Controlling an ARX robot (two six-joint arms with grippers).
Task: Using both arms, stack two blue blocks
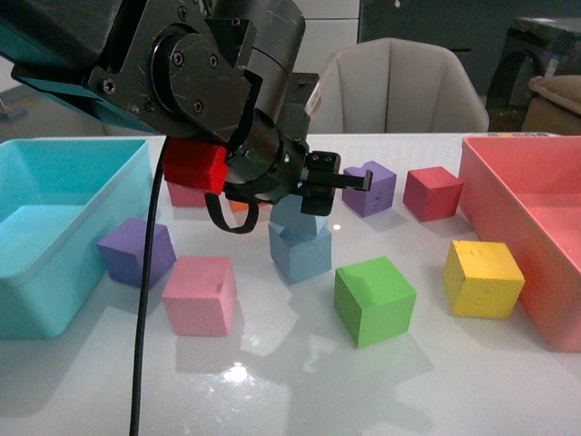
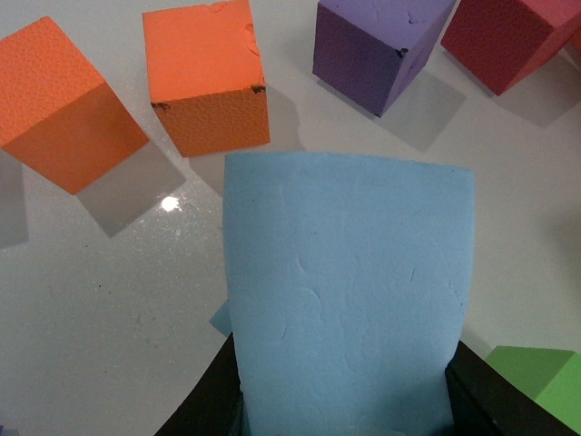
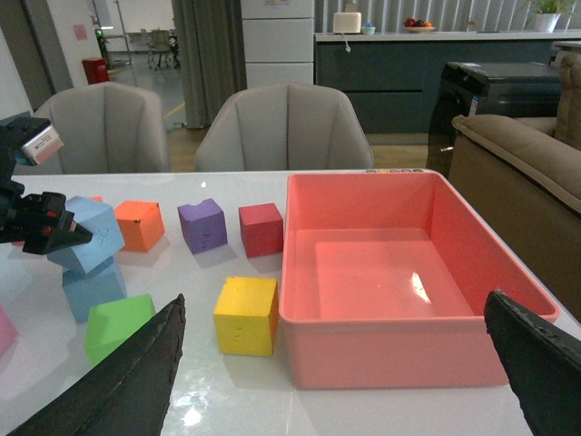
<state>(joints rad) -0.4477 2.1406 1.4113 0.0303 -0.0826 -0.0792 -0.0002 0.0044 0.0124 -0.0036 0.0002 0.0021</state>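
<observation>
Perhaps eleven foam cubes (image 1: 374, 298), two of them blue blocks (image 1: 301, 252) (image 1: 289, 214); two bins (image 1: 54, 291) (image 1: 517, 236)

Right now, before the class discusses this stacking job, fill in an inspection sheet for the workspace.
Surface: white glossy table, reflecting light.
Job's things: lower blue block sits on the table; upper blue block is tilted directly above it, contact unclear.
Clutter: turquoise bin, pink bin, two purple cubes, two orange cubes, pink cube, green cube, yellow cube, dark red cube.
Grippers: left gripper shut on the upper blue block; right gripper open, holding nothing.
Cables: black cable hangs from the left arm.
Surroundings: grey chairs, brown sofa.
</observation>
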